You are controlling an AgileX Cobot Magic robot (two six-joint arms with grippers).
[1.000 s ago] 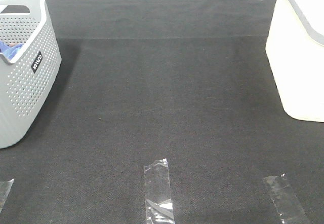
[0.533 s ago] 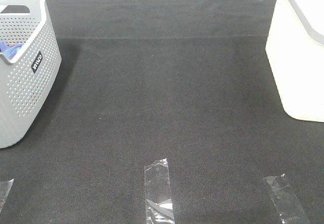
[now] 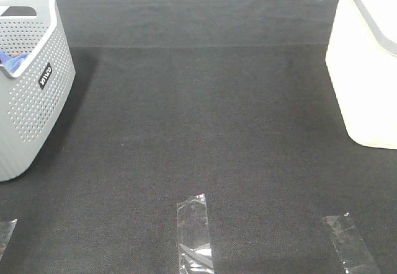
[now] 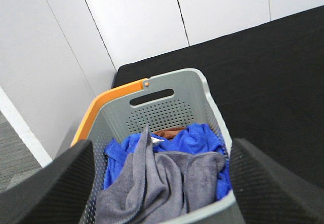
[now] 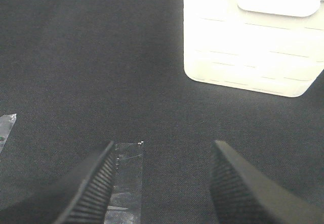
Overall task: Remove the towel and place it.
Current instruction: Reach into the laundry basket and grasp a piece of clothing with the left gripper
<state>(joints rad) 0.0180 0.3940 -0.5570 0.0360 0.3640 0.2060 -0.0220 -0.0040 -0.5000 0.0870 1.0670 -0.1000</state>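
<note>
My left gripper point(image 4: 161, 150) hangs spread wide with nothing between its fingers point(image 4: 48, 183), right over the open top of the grey perforated basket point(image 4: 167, 115). The towel point(image 4: 167, 183) lies crumpled inside that basket, a grey heap on the side nearest my wrist camera, with one fold peaking up in the middle. It rests on top of a bright blue cloth point(image 4: 195, 138), which shows behind and beside it, and a sliver of something brown sits against the far wall. An orange edge point(image 4: 109, 97) runs along the basket's outer side.

My right gripper point(image 5: 162, 153) is parted too and holds nothing. It hovers above the black mat point(image 3: 205, 119), with a clear tape strip point(image 5: 126, 178) just below one finger. The white bin point(image 5: 253, 36) stands further off on the mat. From the high camera, the basket is at the left edge and the bin at the right, well apart.
</note>
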